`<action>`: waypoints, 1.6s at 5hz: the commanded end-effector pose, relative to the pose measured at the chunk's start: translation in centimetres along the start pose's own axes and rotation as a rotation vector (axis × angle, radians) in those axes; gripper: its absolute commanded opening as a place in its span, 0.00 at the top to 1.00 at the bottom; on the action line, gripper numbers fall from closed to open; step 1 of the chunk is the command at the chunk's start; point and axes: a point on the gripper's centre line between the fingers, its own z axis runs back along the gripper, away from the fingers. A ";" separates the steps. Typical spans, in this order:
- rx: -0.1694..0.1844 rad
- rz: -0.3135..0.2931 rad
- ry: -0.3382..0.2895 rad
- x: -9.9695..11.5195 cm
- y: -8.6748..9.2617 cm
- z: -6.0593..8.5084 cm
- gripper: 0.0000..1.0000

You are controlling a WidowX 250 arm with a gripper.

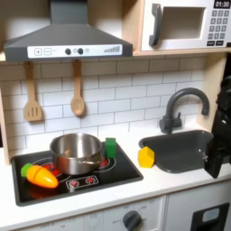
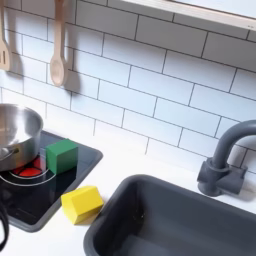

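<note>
Black gripper (image 1: pixel 217 161) at 3 o'clock over sink (image 1: pixel 180 150); jaw state unclear. Risk: descending blind, it clips faucet (image 1: pixel 180 106) or yellow block (image 1: pixel 145 157).

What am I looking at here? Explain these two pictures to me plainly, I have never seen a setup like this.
This is a toy kitchen with a robot arm working in it. The black shape at the first exterior view's right edge is the arm's gripper, hanging over the dark sink; whether it is open or shut cannot be told, and nothing shows in its grasp. The first exterior view looks at the whole kitchen from the front. The second exterior view is a closer look at the counter. On the stove sit a steel pot, a green block beside it and a toy carrot. A yellow block lies between stove and sink. A grey faucet stands behind the sink, and wooden utensils hang on the tiled wall.
</note>
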 end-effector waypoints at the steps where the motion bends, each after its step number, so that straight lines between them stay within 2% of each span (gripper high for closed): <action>1: 0.000 0.000 0.000 0.0 0.0 0.0 0.00; 2: 0.006 -0.007 -0.001 1.1 0.9 -0.1 0.00; 3: 0.028 -0.027 -0.007 2.6 1.8 -0.3 0.00; 4: 0.007 -0.059 -0.024 4.7 1.6 -0.6 0.00; 5: 0.012 -0.050 -0.008 6.9 1.5 -2.2 0.00; 6: 0.027 -0.007 -0.020 8.7 1.2 -3.1 0.00; 7: 0.055 0.097 -0.054 10.2 1.3 -3.6 0.00; 8: 0.069 0.148 -0.074 11.3 1.4 -4.0 0.00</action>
